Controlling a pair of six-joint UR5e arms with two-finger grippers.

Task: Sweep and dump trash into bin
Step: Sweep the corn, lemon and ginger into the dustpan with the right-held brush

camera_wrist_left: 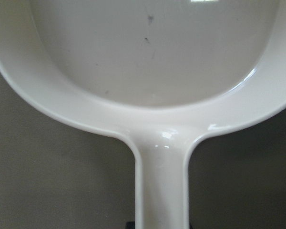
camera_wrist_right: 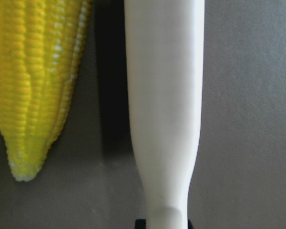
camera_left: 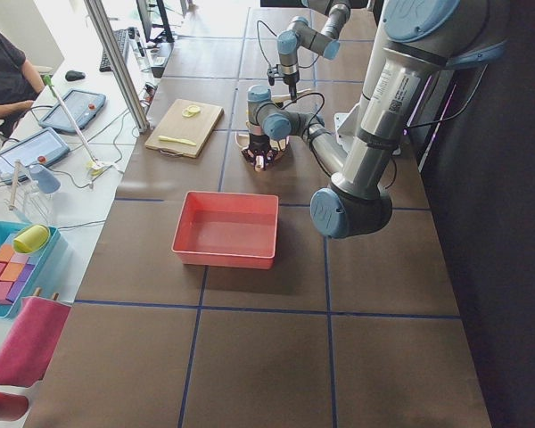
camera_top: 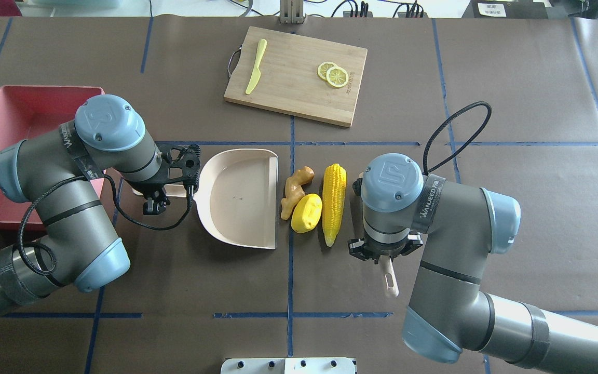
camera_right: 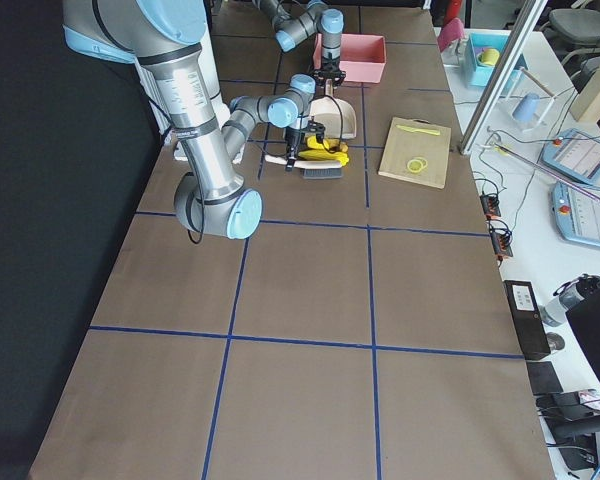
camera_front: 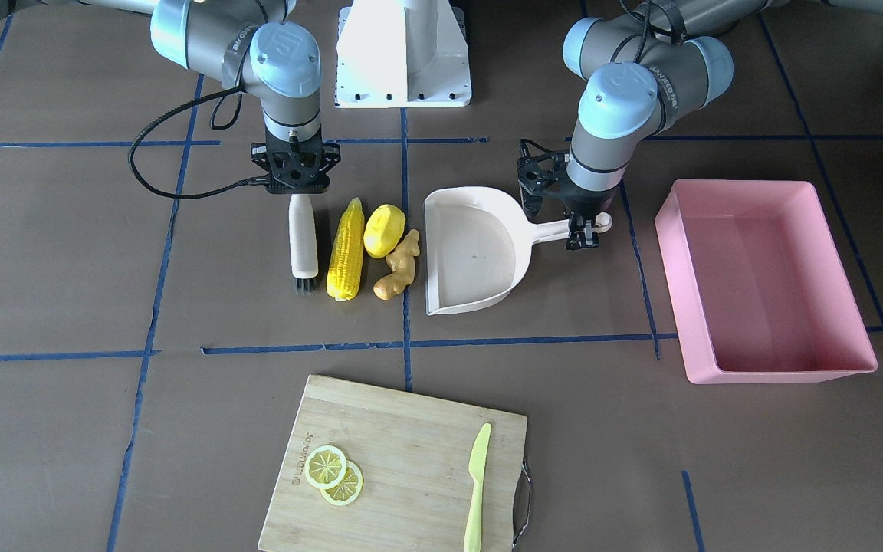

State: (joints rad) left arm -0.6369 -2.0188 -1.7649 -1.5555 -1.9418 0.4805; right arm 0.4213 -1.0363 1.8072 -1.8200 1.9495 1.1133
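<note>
The right hand [camera_front: 297, 188] is closed on the end of a cream brush [camera_front: 303, 238], whose handle runs straight out from the hand and ends in dark bristles at the far tip. The left hand [camera_front: 584, 232] is clamped on the handle of the dustpan [camera_front: 472, 253], and the pan's open mouth faces back toward the right hand. All the trash lies between the two hands on the bench [camera_front: 66, 253]. The corn cob [camera_front: 346, 249] sits just beside the brush on the side toward the left hand, with its long axis parallel to the brush handle. Beyond it, nearer the pan, the lemon-like fruit [camera_front: 384, 230] and the ginger root [camera_front: 399, 266] appear to touch each other, and the ginger stops just short of the pan's lip. The right hand is the nearer one to the trash. As I judge it, the coming move is a sideways push of the brush, broadside to the cob, straight at the pan mouth. Because the cob is parallel to the brush, it should roll ahead and drive the other two pieces in. The bin [camera_front: 673, 230] stands on the far side of the left hand, away from the trash, with nothing visible in it.
</note>
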